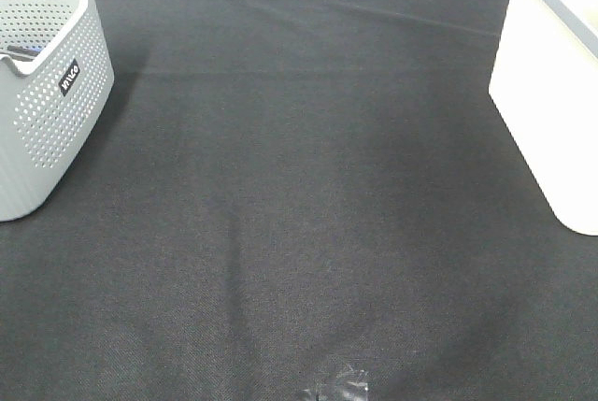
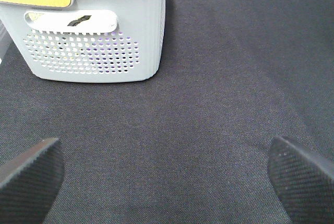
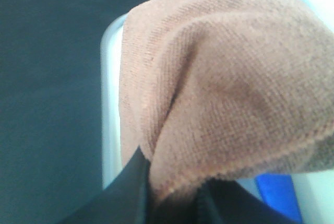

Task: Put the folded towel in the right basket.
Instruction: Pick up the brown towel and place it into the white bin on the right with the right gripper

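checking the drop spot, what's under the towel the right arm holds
Beneath the towel, the pale rim of the right basket and a blue patch show; the towel hides everything else.

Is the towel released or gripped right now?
Gripped: the towel is pinched in the right gripper, bunched over the basket rim.

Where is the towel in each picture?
Exterior high: not in it.
Left wrist: not in it.
Right wrist: the towel fills most of it, pinched in the fingers, over the basket rim.
Shared landmark: the black cloth, in all three.
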`<state>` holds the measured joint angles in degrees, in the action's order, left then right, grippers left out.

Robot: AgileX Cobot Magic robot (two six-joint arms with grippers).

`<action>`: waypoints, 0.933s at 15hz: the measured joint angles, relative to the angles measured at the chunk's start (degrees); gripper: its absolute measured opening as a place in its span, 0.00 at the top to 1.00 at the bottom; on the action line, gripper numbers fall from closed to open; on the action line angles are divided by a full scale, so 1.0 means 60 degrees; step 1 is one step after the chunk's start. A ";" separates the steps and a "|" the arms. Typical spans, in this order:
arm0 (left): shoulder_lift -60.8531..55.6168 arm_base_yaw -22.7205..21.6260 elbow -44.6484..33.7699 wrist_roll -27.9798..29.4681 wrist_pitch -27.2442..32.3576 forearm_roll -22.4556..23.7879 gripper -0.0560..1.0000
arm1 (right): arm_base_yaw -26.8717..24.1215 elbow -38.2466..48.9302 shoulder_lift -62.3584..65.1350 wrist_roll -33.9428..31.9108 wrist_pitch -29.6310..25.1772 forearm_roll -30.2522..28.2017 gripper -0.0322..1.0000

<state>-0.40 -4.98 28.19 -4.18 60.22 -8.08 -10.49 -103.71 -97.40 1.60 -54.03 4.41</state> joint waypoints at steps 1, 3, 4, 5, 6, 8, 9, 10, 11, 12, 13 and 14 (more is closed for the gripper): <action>0.0000 0.0000 0.0000 0.0000 0.0000 0.0000 0.01 | -0.0153 0.0000 -0.0344 -0.0143 0.0334 0.0010 0.79; 0.0000 0.0000 0.0000 0.0000 0.0000 0.0000 0.01 | -0.0277 0.0000 -0.1070 -0.0220 0.1012 -0.0086 0.79; 0.0000 0.0000 0.0000 0.0000 0.0000 0.0000 0.01 | -0.0286 0.0000 -0.1557 -0.0267 0.1366 -0.0372 0.79; 0.0000 0.0000 0.0000 0.0000 0.0000 0.0000 0.01 | -0.0286 0.0010 -0.1814 -0.0315 0.1461 -0.0544 0.79; 0.0000 0.0000 0.0000 0.0000 0.0000 0.0000 0.01 | -0.0286 0.0010 -0.1996 -0.0353 0.1537 -0.0659 0.79; 0.0000 0.0000 0.0000 0.0000 0.0000 0.0000 0.01 | -0.0286 0.0010 -0.2129 -0.0353 0.1585 -0.0907 0.79; 0.0000 0.0000 0.0000 0.0000 0.0000 0.0000 0.01 | -0.0286 0.0010 -0.2129 -0.0353 0.1585 -0.0955 0.79; 0.0000 0.0000 0.0000 0.0000 0.0000 0.0000 0.01 | -0.0286 0.0010 -0.2129 -0.0353 0.1604 -0.0993 0.79; 0.0000 0.0000 0.0000 0.0000 0.0000 0.0000 0.01 | -0.0286 0.0010 -0.2129 -0.0353 0.1614 -0.1003 0.79; 0.0000 0.0000 0.0000 0.0000 0.0000 0.0000 0.01 | -0.0286 0.0010 -0.2129 -0.0353 0.1623 -0.1003 0.71; 0.0000 0.0000 0.0000 0.0000 0.0000 0.0000 0.01 | -0.0286 0.0010 -0.2129 -0.0353 0.1652 -0.0964 0.52; 0.0000 0.0000 0.0000 0.0000 0.0000 0.0000 0.01 | -0.0286 0.0010 -0.2129 -0.0353 0.1681 -0.0936 0.27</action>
<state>-0.40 -4.98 28.19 -4.18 60.22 -8.08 -12.20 -103.65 -110.18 -0.52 -43.95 -1.20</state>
